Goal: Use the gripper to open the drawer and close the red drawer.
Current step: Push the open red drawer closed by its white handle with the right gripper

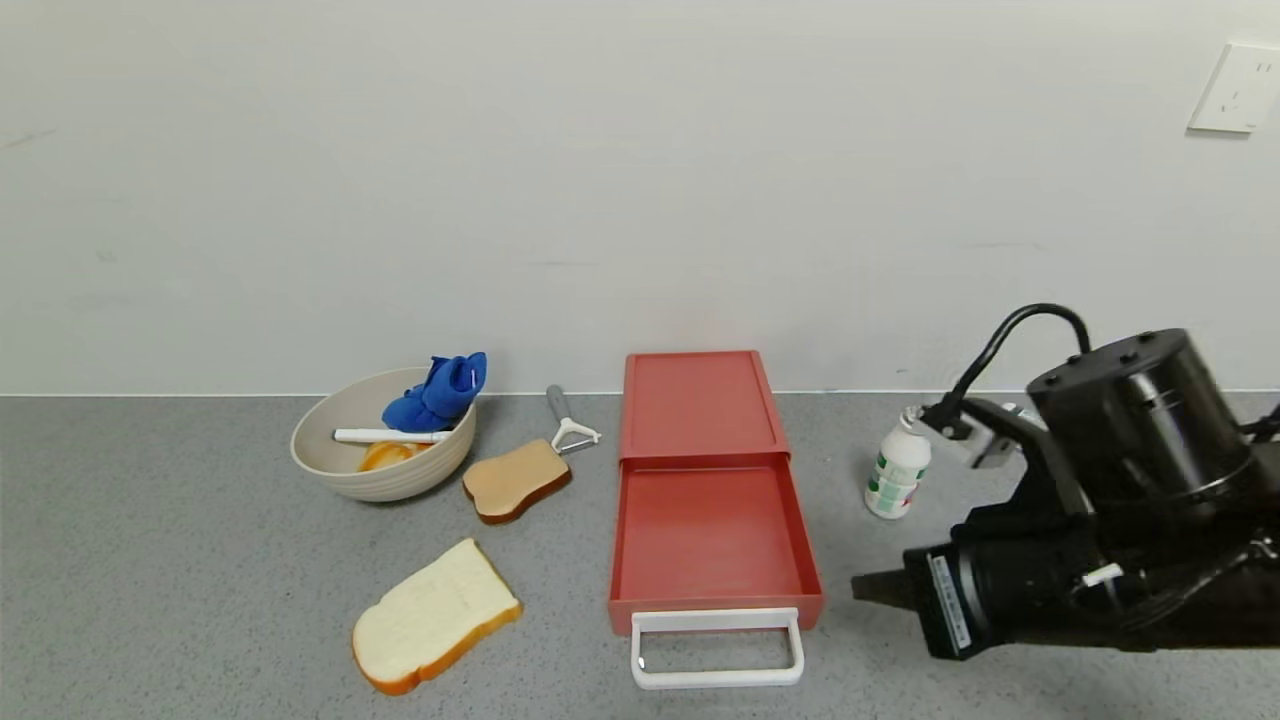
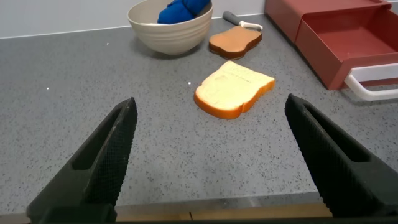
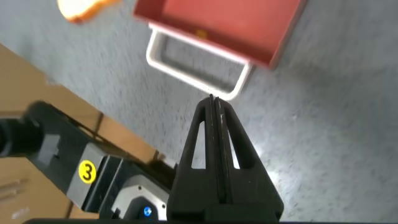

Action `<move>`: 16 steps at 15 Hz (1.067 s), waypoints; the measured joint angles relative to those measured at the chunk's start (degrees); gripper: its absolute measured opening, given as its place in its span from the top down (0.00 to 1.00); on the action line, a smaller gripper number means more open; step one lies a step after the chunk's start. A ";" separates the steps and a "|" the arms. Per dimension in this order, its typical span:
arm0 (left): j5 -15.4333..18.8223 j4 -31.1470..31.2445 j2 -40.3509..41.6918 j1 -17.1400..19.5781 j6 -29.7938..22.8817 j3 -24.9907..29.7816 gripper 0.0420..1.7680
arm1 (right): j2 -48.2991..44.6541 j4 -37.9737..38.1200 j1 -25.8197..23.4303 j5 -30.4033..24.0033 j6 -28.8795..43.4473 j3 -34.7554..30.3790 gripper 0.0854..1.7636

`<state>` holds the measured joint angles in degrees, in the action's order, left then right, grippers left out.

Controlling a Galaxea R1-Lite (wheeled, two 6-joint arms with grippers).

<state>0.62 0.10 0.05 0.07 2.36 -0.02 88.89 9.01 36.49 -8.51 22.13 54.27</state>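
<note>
The right end effector point(image 1: 868, 587), black tapered fingers pressed together and holding nothing, hovers just beside the white loop handle point(image 1: 717, 648) of the flat salmon-red plastic drawer point(image 1: 712, 535), which stands pulled out of its low red box point(image 1: 697, 403) on the grey speckled bench point(image 1: 200, 560). The left end effector point(image 2: 211, 165) hangs spread wide, well apart from the drawer.

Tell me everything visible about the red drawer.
The red drawer is a flat, salmon-red tray that looks like plastic, pulled fully out of its matching low box toward the robot. It appears empty. A white loop handle juts from its front. It rests on the grey speckled counter; nothing grips it.
</note>
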 joint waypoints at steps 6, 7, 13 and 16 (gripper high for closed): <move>0.00 0.00 -0.02 0.00 -0.02 0.00 0.03 | 10.58 1.84 7.47 4.02 6.27 2.83 0.98; 0.00 0.00 0.00 0.00 -0.02 0.00 0.03 | 12.40 1.84 8.00 4.07 6.75 3.58 0.98; 0.00 0.00 0.00 0.00 -0.05 0.02 0.03 | 20.61 3.58 8.37 4.24 7.25 9.34 0.98; 0.00 0.00 -0.02 0.00 -0.02 0.02 0.03 | 23.78 3.97 7.94 4.35 7.53 11.50 0.98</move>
<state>0.62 0.10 0.02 0.07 2.34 0.00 112.68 12.98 44.42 -4.16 29.66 65.77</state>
